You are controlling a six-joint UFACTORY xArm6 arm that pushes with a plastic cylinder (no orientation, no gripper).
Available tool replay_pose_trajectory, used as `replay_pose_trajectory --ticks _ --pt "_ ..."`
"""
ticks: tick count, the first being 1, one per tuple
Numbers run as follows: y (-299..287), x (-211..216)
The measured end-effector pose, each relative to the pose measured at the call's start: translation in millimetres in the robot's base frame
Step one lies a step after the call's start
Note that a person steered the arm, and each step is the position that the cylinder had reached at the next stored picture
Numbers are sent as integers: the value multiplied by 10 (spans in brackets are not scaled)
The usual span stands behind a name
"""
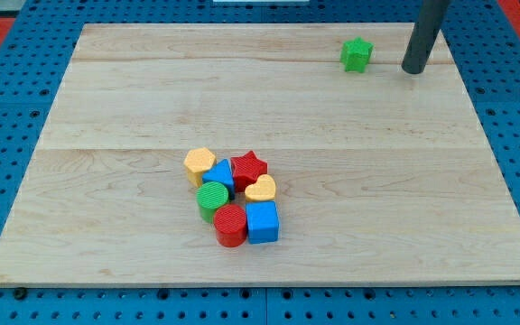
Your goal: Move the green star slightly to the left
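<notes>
Star and tip, upper right of board

Green star point(357, 54) sits alone near the view's top right of the wooden board point(106, 108), resting flat, well apart from every other block. My tip point(414, 69) stands to the view's right of it, at about the same height on the board. A strip of bare wood shows between star and tip; the two are near but not touching. The rod rises straight out of the view's top edge. It carries no jaws, so nothing opens, closes or clamps on this rig; the rod's end is the only working part.

Remaining blocks form one tight cluster low in the middle of the board, far from both star and tip:
- yellow hexagon point(199, 163) at the cluster's upper left
- red star point(249, 168) at its upper right
- small blue block point(218, 175) wedged between those two; its shape is mostly hidden, so I cannot name it
- yellow heart point(261, 189) just below the red star
- green cylinder point(212, 198) below the yellow hexagon
- red cylinder point(230, 224) at the bottom, touching the green one
- blue cube point(262, 221) just to the view's right of the red cylinder

Blue perforated table point(25, 41) surrounds the board on all sides.
</notes>
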State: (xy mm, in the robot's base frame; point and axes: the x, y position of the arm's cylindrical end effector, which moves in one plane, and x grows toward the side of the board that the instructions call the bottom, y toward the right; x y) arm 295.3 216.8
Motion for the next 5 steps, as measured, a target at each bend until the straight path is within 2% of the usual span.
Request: replay_pose_trajectory --ticks 1,3,5 --pt "-309 0" --pt "-281 -471" --pt "-960 -454"
